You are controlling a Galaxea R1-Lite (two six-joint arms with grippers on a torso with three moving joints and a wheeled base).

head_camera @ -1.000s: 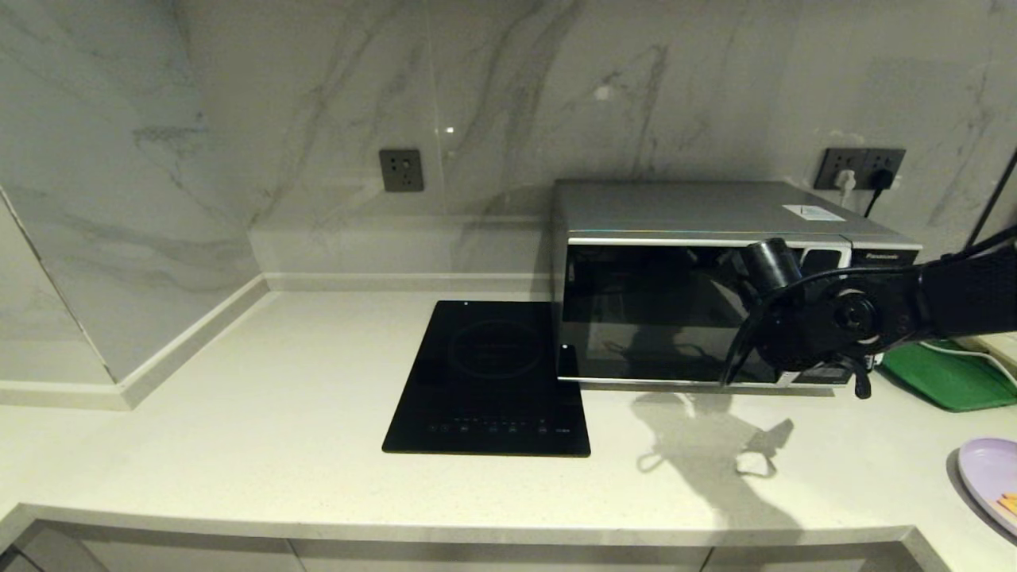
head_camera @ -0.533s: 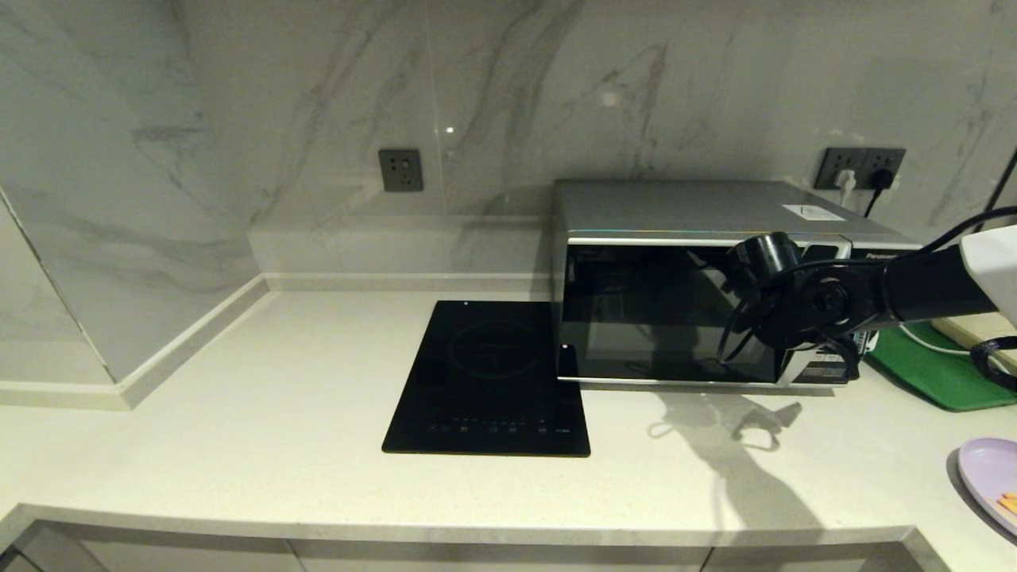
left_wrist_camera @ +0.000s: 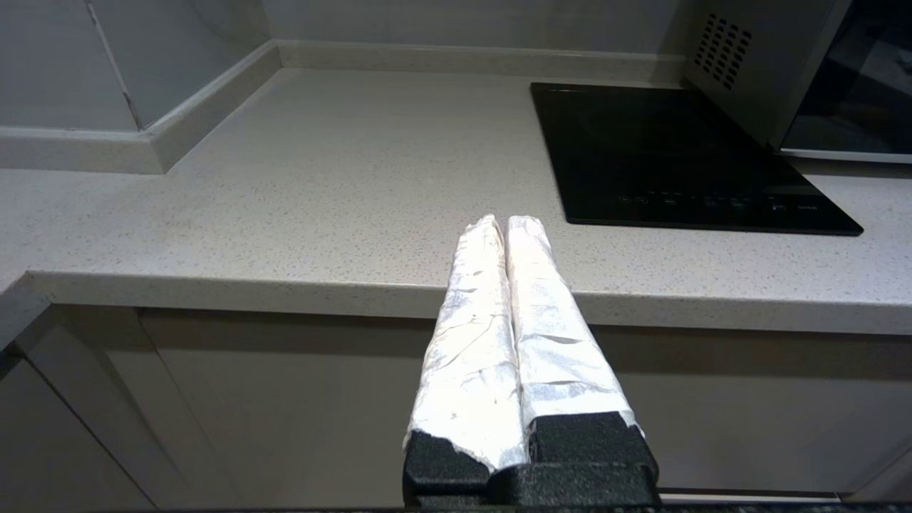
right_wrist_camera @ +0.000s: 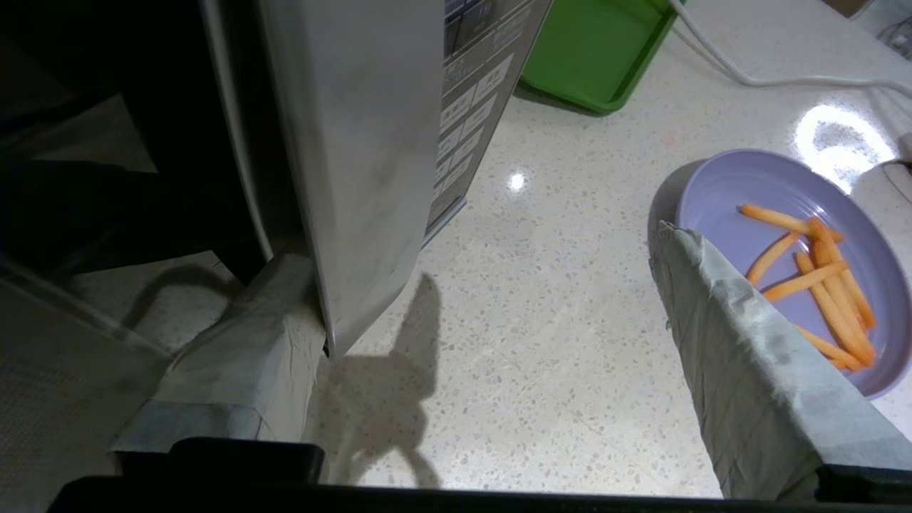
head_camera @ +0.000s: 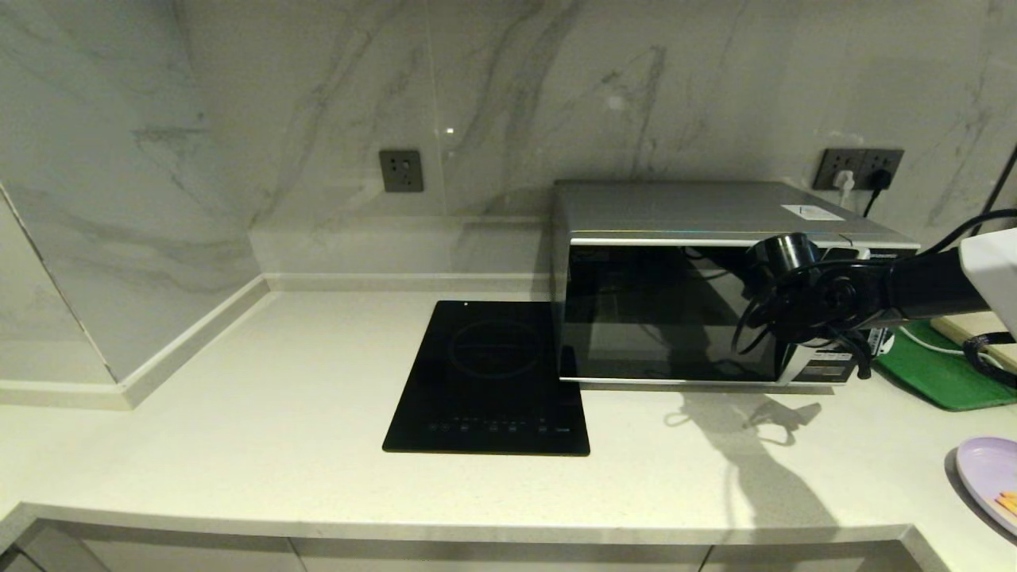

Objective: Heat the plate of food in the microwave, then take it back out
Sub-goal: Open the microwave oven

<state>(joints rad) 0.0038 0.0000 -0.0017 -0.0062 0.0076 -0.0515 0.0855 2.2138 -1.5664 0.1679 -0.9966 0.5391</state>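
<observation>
Right gripper (right_wrist_camera: 491,342): fingers spread wide, nothing held. One taped finger (right_wrist_camera: 235,356) sits in front of the microwave (head_camera: 715,278) door, on the window side of its silver handle; the other taped finger (right_wrist_camera: 734,356) stands well out over bare countertop (head_camera: 278,397), its tip overlapping the near rim of the plate of food (right_wrist_camera: 791,256) in the wrist view, though contact cannot be told. The door's silver handle runs down between the two fingers, with the black button panel (right_wrist_camera: 477,92) showing just past it. In the head view the right gripper (head_camera: 854,361) sits at the microwave's front right corner, the dark arm reaching in from the right edge and throwing a shadow on the counter below. How far the door is open, if at all, cannot be told. Plate of food: on the counter at the far right, near the front edge, well apart from the microwave, several orange sticks lying in the lavender dish. A green tray (head_camera: 945,369) lies just right of the microwave, a white cable across the counter beside it. A black induction cooktop (head_camera: 493,381) lies flat against the microwave's left side. Left gripper (left_wrist_camera: 507,228): fingers pressed together, empty, parked low in front of the counter edge, pointing toward the cooktop.
</observation>
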